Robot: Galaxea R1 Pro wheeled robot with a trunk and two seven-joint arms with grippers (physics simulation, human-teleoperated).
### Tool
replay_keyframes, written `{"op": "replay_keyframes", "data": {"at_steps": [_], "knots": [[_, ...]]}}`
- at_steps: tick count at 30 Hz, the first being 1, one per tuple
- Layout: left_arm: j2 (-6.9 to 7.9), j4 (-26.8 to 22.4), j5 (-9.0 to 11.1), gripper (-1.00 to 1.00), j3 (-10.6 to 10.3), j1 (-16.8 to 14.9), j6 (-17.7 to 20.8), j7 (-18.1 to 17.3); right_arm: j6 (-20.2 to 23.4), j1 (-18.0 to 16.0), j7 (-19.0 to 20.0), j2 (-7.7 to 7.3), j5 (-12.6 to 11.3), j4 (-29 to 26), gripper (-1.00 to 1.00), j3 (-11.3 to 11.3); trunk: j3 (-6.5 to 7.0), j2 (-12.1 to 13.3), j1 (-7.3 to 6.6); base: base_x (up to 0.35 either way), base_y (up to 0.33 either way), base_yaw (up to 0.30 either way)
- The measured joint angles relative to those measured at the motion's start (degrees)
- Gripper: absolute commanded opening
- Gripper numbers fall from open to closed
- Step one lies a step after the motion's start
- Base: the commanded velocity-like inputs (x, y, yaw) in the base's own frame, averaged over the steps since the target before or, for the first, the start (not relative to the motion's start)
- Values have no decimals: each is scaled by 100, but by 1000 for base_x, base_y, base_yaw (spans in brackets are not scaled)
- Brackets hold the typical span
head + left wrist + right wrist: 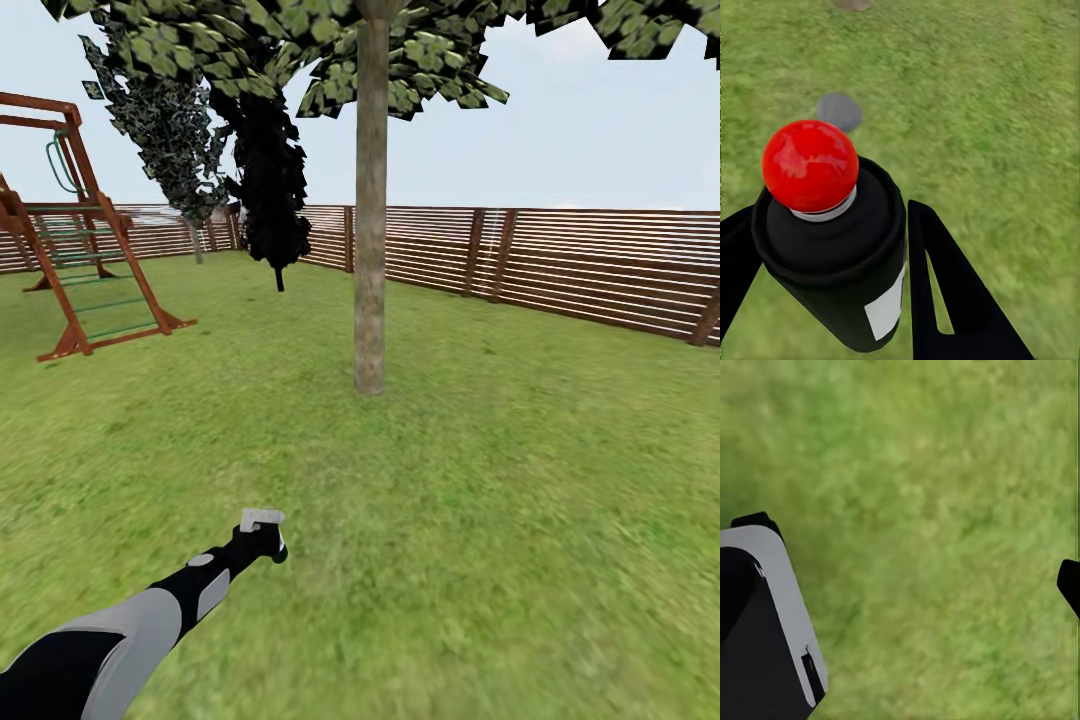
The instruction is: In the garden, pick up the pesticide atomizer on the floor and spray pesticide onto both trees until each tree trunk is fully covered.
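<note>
A sunny garden lawn (520,480) stretches ahead, ringed by a brown slatted wooden fence (580,260). A tall tree rises at the centre, its straight grey-brown trunk (370,220) bare low down under a flat leafy canopy (400,40). A wooden playset (75,230) stands far off on the left, and a dark, narrow cypress-like tree (272,170) stands near the fence.

The robot's left arm reaches forward over the grass, low in the head view. Its left gripper (832,285) holds the pesticide atomizer (832,240), a small dark canister topped with a round red button. The black fingers (945,292) sit against both sides of the canister body, clamped on it, with the red top pointing away from the wrist. In the head view the gripper's light grey part (262,519) shows at the arm's tip, still well short of the trunk.

The atomizer looks small, rigid and light, with a smooth round body that could twist or slip. Gripping the dark body below the button, as here, seems the soundest hold.

The right gripper (915,607) hangs over bare grass, its jaws wide apart and holding nothing.

No white specks show on the bark yet.
</note>
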Motion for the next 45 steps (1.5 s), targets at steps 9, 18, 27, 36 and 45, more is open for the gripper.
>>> {"op": "replay_keyframes", "data": {"at_steps": [9, 18, 27, 36, 45], "knots": [[-4, -25, -9, -100, -48, 1, 59, -9, 1806, -2036, 535, -603, 647, -2167, 100, 12, 2, 0, 0, 0, 0, 0], [13, -845, -236, -100, -70, -6, 624, -1458, 2938, -3930, 2892, -752, 816, -2202, 100, 2, 3, 0, 1, 0, 0, 0], [-21, -1289, -1170, -100, -152, -6, 644, -3960, 4098, -4534, 6131, -321, 813, -3504, 100, 23, 0, 0, 0, 0, 0, 0], [-21, -1292, -1174, -100, -153, -4, 644, -3969, 4146, -4535, 6151, 742, 821, -3587, 100, 43, 0, 0, 0, 0, 0, 0], [-21, -1292, -1174, -100, -153, -3, 644, -3959, 4145, -4535, 6142, 1141, 830, -3589, -100, 449, 0, 0, 0, 0, 0, 0]]}}
